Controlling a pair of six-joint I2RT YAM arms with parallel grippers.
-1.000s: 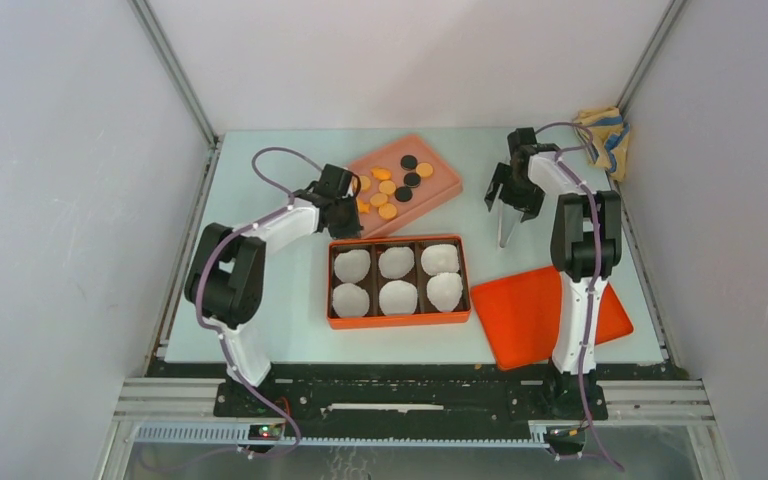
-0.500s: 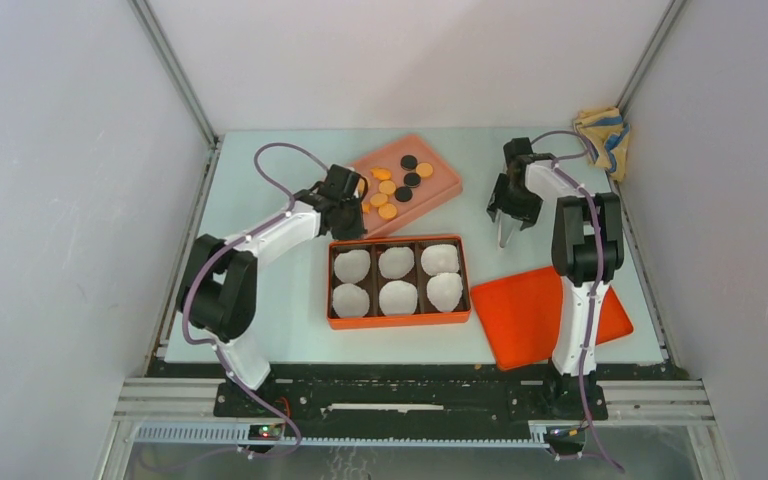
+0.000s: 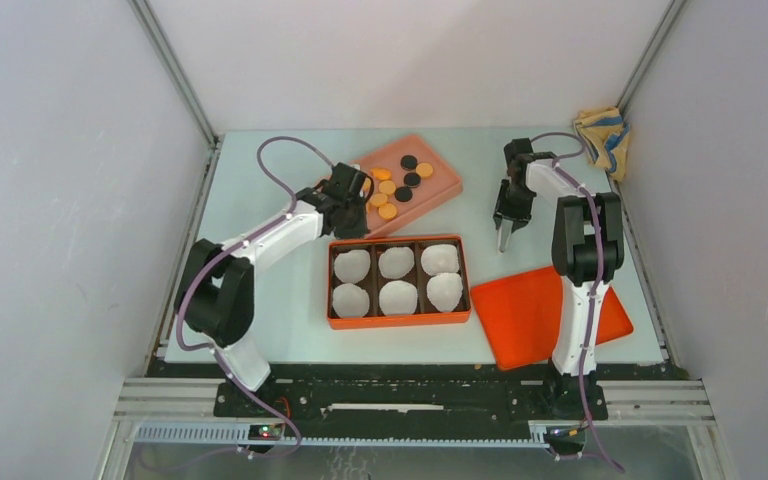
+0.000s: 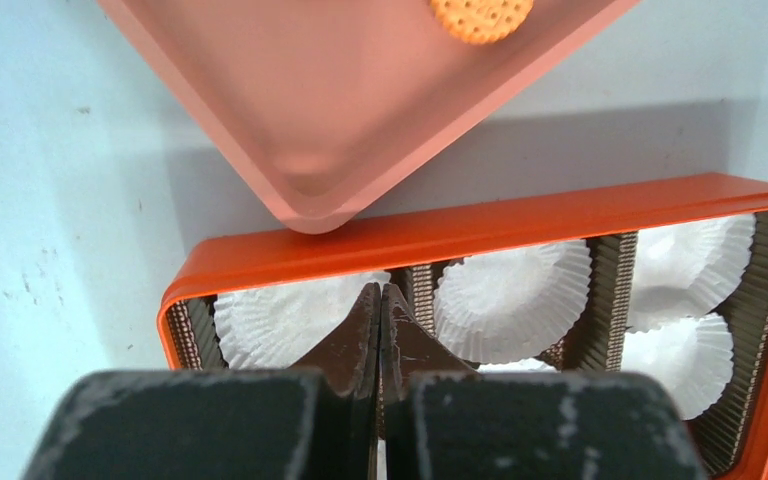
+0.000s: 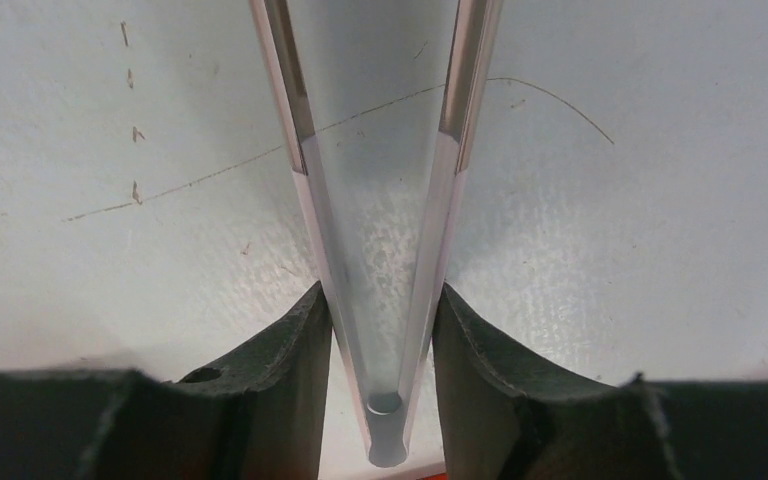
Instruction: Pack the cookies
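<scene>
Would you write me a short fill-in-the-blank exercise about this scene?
The box holds ___ paper cups. The tongs sit in the ___ gripper. The tray carries orange and ___ cookies.
Missing: six, right, black.

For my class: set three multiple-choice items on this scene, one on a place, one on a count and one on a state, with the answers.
1. Where do the cookies lie? A on the cloth; B on the orange lid; C on the pink tray.
2. How many paper cups sit in the box? A six; B four; C eight.
3. The right gripper is: A open; B shut on the tongs; C shut on a cookie.
Answers: C, the discs lie on the tray; A, two rows of three; B, its fingers press the blades.
</scene>
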